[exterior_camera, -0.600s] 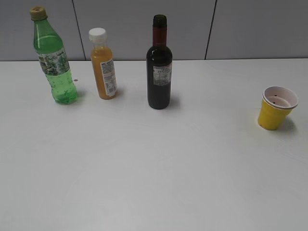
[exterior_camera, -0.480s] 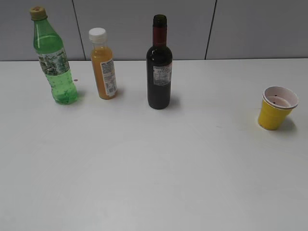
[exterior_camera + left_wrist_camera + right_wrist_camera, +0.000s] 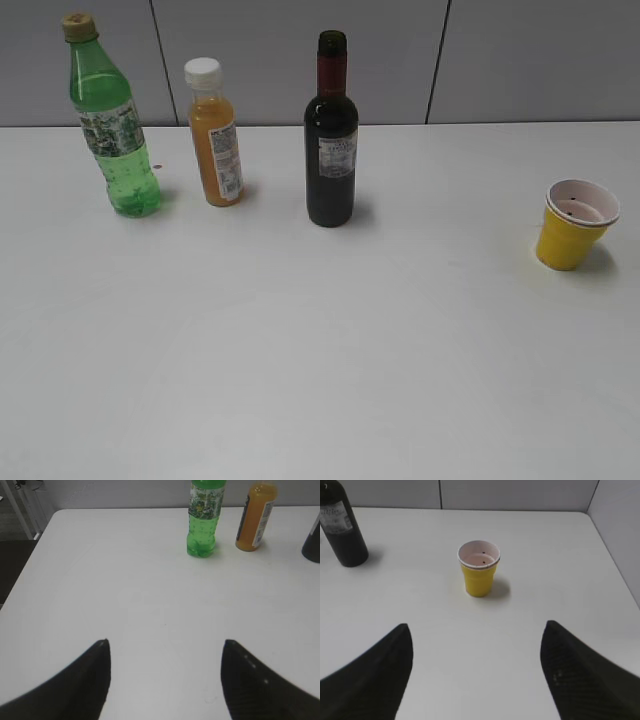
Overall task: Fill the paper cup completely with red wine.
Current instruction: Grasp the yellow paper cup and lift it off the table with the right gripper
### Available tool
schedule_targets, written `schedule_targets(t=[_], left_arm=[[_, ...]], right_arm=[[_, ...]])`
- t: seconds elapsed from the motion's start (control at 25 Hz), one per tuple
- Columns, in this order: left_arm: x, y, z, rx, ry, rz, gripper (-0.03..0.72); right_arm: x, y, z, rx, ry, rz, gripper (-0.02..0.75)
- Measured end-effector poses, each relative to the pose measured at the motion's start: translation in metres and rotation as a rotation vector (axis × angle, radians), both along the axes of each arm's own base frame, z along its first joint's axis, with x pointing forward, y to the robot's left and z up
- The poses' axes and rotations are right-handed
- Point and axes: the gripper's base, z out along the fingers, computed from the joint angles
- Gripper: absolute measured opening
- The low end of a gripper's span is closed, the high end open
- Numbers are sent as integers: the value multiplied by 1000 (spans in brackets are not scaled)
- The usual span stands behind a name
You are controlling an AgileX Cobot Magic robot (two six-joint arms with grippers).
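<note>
1. The left gripper (image 3: pixel 165 672) is spread wide over the bare white table (image 3: pixel 320 350), holding nothing
2. The right gripper (image 3: pixel 477 672) is spread wide too, near the yellow paper cup (image 3: pixel 575 224) on the right
3. Far back stand the red wine (image 3: pixel 331 135), the orange juice bottle (image 3: pixel 214 135) and the green bottle (image 3: pixel 110 120) on the left

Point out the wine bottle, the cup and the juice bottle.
wine bottle (image 3: pixel 331 175), exterior view, on its dark body below the label.
cup (image 3: pixel 479 579), right wrist view, on its yellow wall.
juice bottle (image 3: pixel 212 150), exterior view, on its orange body.
</note>
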Motion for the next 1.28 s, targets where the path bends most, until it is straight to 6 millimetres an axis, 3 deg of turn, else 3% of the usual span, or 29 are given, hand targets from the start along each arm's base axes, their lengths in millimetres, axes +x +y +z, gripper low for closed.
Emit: schedule_targets(t=[0.52, 0.88, 1.12, 1.28], left_arm=[[0, 0, 0, 0, 0, 0, 519], [0, 0, 0, 0, 0, 0, 519], [0, 0, 0, 0, 0, 0, 519], [0, 0, 0, 0, 0, 0, 519]], right_arm=[[51, -9, 26, 11, -193, -69, 570], [72, -14, 39, 23, -324, -108, 559], [95, -18, 29, 26, -312, -134, 555], [123, -22, 12, 5, -233, -147, 555]])
